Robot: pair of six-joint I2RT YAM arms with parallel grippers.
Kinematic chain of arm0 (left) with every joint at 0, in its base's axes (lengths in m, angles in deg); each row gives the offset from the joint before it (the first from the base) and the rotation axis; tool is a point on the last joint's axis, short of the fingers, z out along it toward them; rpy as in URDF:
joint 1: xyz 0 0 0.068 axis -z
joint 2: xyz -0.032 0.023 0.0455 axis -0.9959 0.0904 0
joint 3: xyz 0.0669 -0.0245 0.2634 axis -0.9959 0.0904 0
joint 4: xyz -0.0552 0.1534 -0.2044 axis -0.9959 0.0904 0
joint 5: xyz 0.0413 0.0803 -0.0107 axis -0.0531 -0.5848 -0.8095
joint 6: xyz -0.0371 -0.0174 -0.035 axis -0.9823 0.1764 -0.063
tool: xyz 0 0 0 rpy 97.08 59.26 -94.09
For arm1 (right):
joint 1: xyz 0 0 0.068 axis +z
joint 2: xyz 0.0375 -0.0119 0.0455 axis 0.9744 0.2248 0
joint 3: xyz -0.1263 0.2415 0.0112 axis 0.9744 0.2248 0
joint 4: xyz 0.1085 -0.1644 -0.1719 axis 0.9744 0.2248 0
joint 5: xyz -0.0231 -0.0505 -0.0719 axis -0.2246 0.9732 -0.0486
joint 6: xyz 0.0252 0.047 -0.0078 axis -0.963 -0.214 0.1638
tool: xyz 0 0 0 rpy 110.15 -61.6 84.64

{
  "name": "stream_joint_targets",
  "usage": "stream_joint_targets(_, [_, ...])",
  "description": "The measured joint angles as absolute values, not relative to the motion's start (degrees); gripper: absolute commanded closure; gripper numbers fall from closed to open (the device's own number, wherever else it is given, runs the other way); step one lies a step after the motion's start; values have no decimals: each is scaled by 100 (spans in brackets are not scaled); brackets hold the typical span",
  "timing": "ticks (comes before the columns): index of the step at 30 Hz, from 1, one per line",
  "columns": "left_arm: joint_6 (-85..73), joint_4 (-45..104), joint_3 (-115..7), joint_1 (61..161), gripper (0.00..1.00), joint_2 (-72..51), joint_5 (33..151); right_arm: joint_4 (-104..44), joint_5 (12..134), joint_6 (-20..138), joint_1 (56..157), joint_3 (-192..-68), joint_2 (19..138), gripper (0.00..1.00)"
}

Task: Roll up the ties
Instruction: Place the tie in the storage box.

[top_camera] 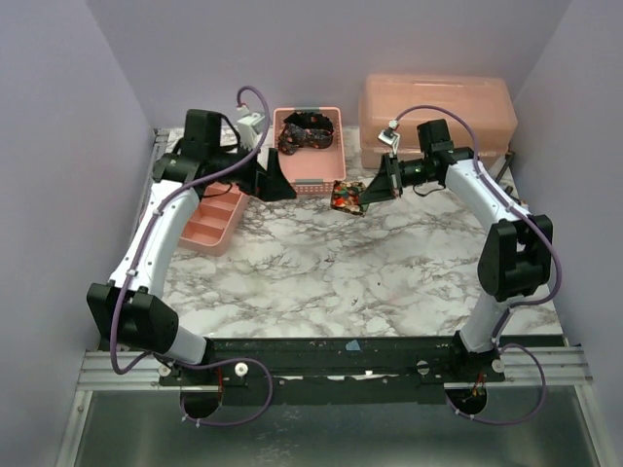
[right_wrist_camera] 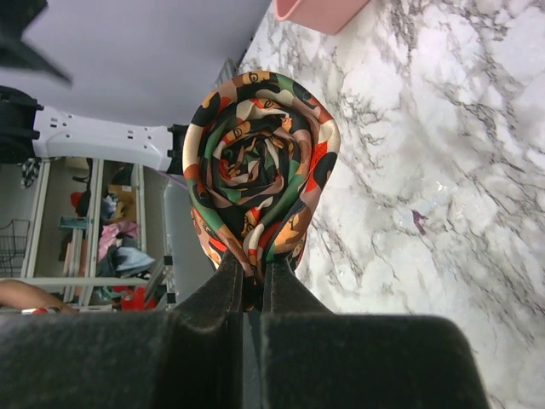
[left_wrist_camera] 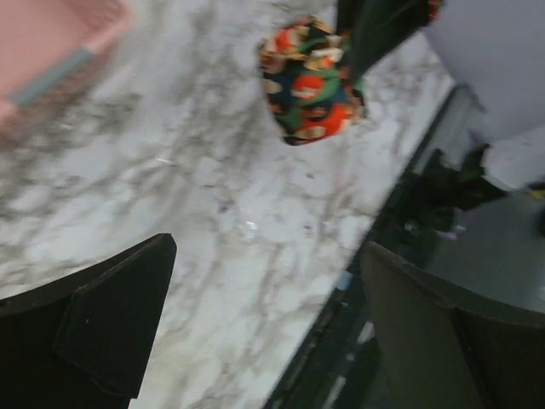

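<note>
one rolled tie [right_wrist_camera: 260, 170], seemingly one basketed tie [top_camera: 307, 131]

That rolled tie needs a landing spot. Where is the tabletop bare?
Bare: the wide marble stretch from the rolled tie in the right gripper to the near rail. Crowded: the back edge, with pink tray left, pink basket centre, lidded pink box right.

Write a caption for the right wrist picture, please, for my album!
Right fingers pinch a rolled tie, swirled like a rose, with the marble table behind.
</note>
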State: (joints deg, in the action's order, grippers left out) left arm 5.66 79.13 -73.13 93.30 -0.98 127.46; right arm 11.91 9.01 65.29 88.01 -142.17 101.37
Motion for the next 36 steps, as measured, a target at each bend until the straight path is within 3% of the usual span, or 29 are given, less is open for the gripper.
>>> stream_joint_targets(7, [-1329,7054,-6502,9944,2,180,14252,345,868,5694,9168,-13968,10049,99])
stream_joint_targets(16, [-2582,6096,-6231,10421,2,473,14759,-184,801,5185,9356,-13808,9951,99])
stream_joint_targets(36, [-2313,6197,-6474,10633,2,781,14254,-649,796,4853,9483,-13786,9859,99])
